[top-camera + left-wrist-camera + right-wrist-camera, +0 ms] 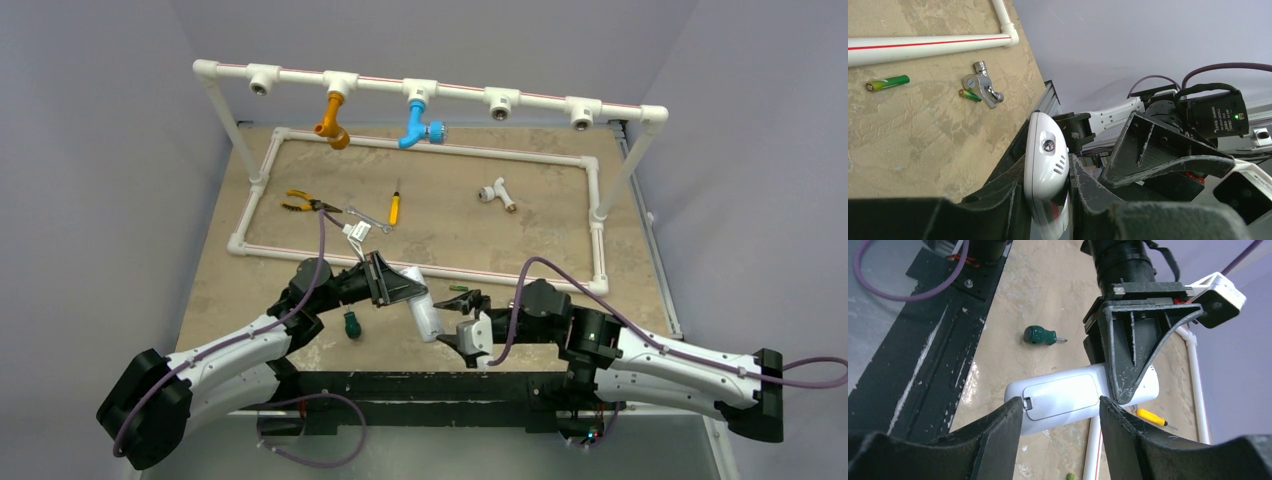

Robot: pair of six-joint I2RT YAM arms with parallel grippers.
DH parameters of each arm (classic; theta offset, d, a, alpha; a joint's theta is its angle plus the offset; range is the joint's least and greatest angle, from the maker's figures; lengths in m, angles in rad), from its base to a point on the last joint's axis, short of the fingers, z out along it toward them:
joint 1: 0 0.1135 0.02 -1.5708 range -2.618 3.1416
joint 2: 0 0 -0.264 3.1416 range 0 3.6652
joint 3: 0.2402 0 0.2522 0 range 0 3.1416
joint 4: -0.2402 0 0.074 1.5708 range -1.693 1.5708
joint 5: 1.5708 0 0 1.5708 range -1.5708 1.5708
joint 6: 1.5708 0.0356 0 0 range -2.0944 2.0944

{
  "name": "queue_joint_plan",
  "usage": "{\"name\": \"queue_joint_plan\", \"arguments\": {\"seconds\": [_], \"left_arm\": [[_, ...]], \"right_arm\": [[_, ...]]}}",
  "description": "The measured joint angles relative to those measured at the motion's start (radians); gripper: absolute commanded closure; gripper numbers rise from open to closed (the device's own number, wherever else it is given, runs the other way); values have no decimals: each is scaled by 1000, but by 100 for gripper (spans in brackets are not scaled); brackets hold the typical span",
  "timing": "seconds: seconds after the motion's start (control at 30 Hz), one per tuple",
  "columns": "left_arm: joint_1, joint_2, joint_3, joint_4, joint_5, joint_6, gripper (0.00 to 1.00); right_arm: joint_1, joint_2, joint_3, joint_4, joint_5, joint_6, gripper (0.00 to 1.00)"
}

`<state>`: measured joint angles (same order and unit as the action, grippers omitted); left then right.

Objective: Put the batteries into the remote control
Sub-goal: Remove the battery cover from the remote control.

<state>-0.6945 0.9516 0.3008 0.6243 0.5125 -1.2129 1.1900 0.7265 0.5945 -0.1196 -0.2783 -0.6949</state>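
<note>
The white remote control (426,312) is held above the table, back side up, with my left gripper (398,288) shut on one end. In the left wrist view its rounded end (1046,160) is clamped between the left gripper's (1045,186) fingers. The right wrist view shows the remote control (1063,397) with its battery cover in place. My right gripper (1061,408) is open, one finger at each end of that cover, the left tip by the latch. Two green batteries (888,83) (970,95) lie on the table, one beside a metal fitting (984,90).
A green-handled stubby screwdriver (352,323) lies near the left arm. A white pipe frame (420,145) borders the far work area, holding pliers (305,203), a wrench (368,218), a yellow screwdriver (394,208) and a tee fitting (497,192). Orange (333,122) and blue taps (418,124) hang from the top rail.
</note>
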Motion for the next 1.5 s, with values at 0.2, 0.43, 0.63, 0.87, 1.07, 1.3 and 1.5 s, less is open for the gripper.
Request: {"name": "queue_joint_plan", "arguments": {"seconds": [0.2,0.43,0.63,0.87,1.07,1.3,1.5], "left_arm": [[0,-6,0,-25,-18,0,100],[0,-23,0,-66,-54,1,100],[0,-46,1,-143,-93,5,100],[0,-90,15,-259,-157,28,100],[0,-90,31,-329,-185,45,100],[0,-87,36,-363,-195,54,100],[0,-80,36,-364,-195,55,100]], "right_arm": [[0,-47,-34,93,63,167,39],[0,-48,-34,206,154,486,42],[1,-48,-34,163,338,722,47],[2,41,71,-48,579,1075,37],[22,73,72,-101,628,1251,31],[34,179,72,-84,583,1316,34],[40,249,71,-48,536,1325,34]]}}
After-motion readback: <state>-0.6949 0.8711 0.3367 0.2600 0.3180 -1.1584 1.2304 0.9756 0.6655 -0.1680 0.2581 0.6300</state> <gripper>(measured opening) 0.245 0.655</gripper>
